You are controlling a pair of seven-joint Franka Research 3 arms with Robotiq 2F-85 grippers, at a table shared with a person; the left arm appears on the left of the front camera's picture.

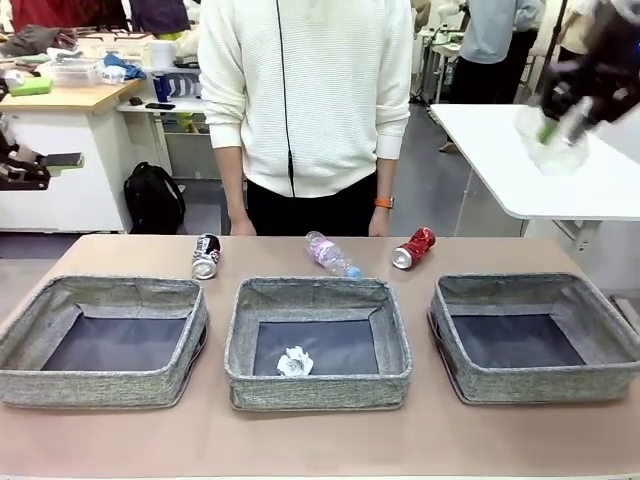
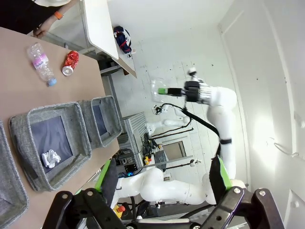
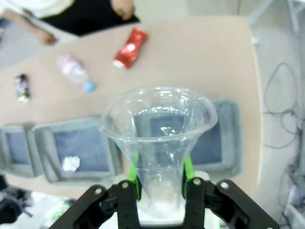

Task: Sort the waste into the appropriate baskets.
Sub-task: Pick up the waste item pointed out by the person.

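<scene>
Handling: the clear plastic cup (image 3: pixel 157 129) looks very light, thin-walled and easy to crush (its lower wall already pinches in between the pads). It is probably slick too, so I judge a gentle hold low on the body safer than one on the flared rim.
Cup's look: transparent and apparently empty, with a wide round rim towards the camera in the right wrist view, narrowing towards its base.
Cup's place: upper right of the front view, held in the air well above the table; centre of the right wrist view.
Right gripper (image 3: pixel 159 167): fingers clamped on the cup's lower body, a green pad on each side.
Left gripper (image 2: pixel 162 164): fingers spread wide apart along the bottom of the left wrist view, with nothing between them.
Baskets: three grey woven bins in a row across the lower front view. The middle basket (image 1: pixel 315 290) holds a crumpled paper ball (image 1: pixel 295 362). The left basket (image 1: pixel 110 288) and right basket (image 1: pixel 530 285) show bare dark floors.
Other waste: a black-and-silver can (image 1: pixel 206 256), a clear bottle (image 1: pixel 332 254) (pink label, blue cap) and a red can (image 1: pixel 413 248) lie on the table just beyond the baskets, near the person.
</scene>
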